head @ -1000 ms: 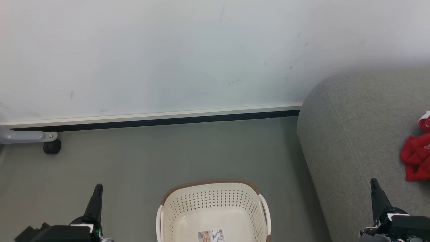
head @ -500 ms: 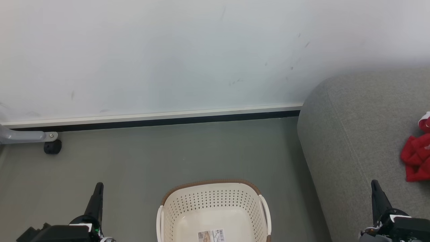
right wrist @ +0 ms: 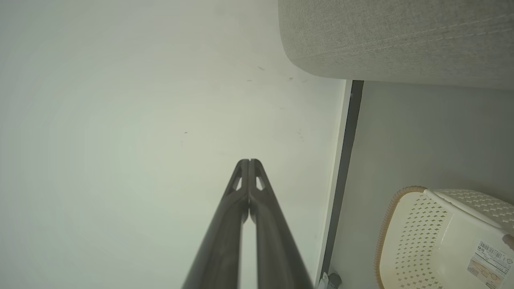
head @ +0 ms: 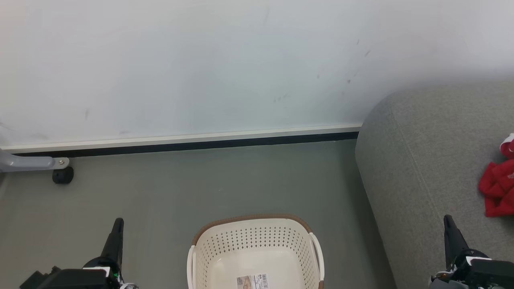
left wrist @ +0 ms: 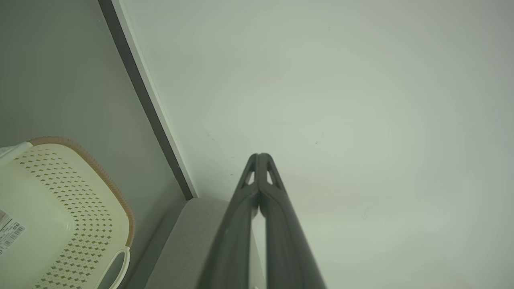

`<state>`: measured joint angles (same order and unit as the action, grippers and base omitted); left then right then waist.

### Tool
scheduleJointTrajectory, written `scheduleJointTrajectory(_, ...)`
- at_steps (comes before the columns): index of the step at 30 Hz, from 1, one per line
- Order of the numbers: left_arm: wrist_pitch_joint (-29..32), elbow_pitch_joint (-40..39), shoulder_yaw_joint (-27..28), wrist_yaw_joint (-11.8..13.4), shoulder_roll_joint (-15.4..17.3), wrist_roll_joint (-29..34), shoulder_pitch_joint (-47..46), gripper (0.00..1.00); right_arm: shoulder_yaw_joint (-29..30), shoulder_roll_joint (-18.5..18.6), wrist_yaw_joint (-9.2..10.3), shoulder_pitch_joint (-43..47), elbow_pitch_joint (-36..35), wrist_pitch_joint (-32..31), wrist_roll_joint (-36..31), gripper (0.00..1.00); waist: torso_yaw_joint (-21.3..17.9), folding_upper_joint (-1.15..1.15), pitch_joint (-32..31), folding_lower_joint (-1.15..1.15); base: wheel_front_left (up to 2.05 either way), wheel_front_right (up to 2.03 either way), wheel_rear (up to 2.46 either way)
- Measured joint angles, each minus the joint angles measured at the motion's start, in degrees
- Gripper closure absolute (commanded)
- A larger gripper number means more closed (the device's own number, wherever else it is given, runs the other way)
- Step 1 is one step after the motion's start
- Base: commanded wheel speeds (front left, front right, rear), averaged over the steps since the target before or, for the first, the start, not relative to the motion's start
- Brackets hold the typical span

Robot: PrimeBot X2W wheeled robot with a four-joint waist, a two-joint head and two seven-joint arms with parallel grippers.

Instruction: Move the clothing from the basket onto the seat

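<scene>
No change over the last second: left claw [left wrist: 260, 160] and right claw [right wrist: 249, 164] stayed pressed together, empty. Cream perforated plastic basket [head: 253, 237] sat bare, red fabric clothing [head: 498, 188] on the grey woven seat [head: 421, 160]; I judged the task done.

Head camera high, looks down: basket [head: 253, 237] bottom centre, seat [head: 425, 168] right. Wrist cameras low, face wall [left wrist: 341, 100]; each shares basket, seat corner with head view.
</scene>
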<state>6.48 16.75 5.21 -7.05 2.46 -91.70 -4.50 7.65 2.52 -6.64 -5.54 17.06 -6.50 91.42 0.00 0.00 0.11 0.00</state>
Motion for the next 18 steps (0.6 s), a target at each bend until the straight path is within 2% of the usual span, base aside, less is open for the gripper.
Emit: scheduleJointTrajectory(18, 0.0, 0.0, 0.0, 0.0, 0.0, 0.0, 0.0, 1.00, 0.0, 0.0, -0.01, 0.0, 0.0, 0.0, 0.0, 1.00, 0.0, 0.00, 0.0, 0.00, 0.00, 0.00, 0.00)
